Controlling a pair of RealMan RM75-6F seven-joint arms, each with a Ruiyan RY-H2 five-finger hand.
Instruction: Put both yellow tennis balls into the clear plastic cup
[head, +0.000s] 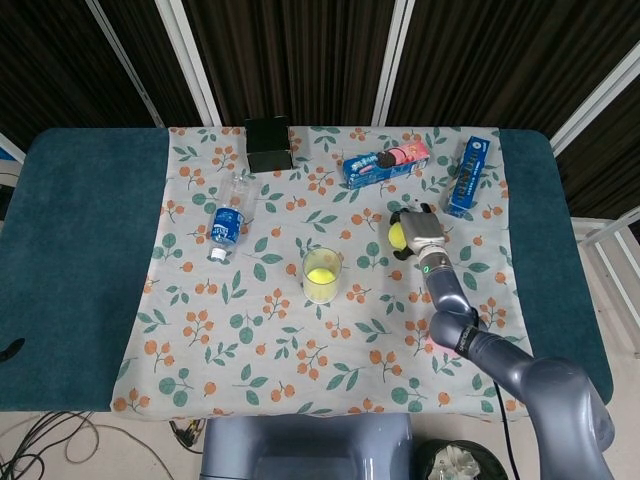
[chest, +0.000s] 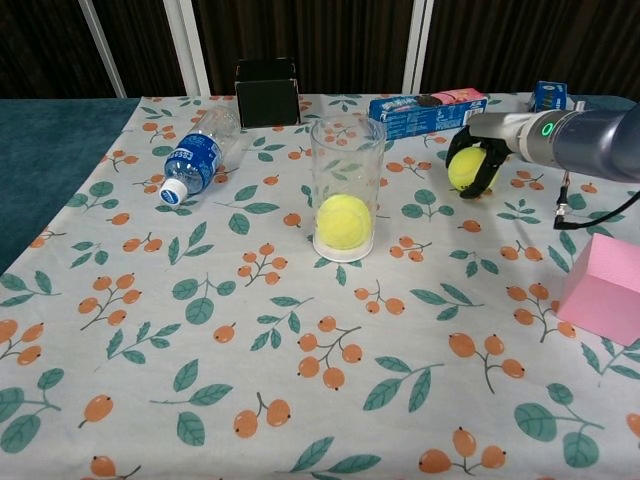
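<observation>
Risk: my grasp on the second tennis ball (chest: 466, 169) looks shallow, so it could slip out and roll across the floral cloth (head: 270, 330) when I lift.
Risk at the cup: the clear plastic cup (chest: 346, 190) is tall and light; I judge a knock on its rim could tip it and spill the first tennis ball (chest: 343, 221) lying at its bottom.
Right hand: my right hand (chest: 480, 158) has dark fingers curled around the second ball, which sits low over the cloth, right of the cup and well apart from it.
Right arm: forearm reaches in from the right, roughly level.
Left hand: only a dark fingertip shows, at the left edge of the head view.
</observation>
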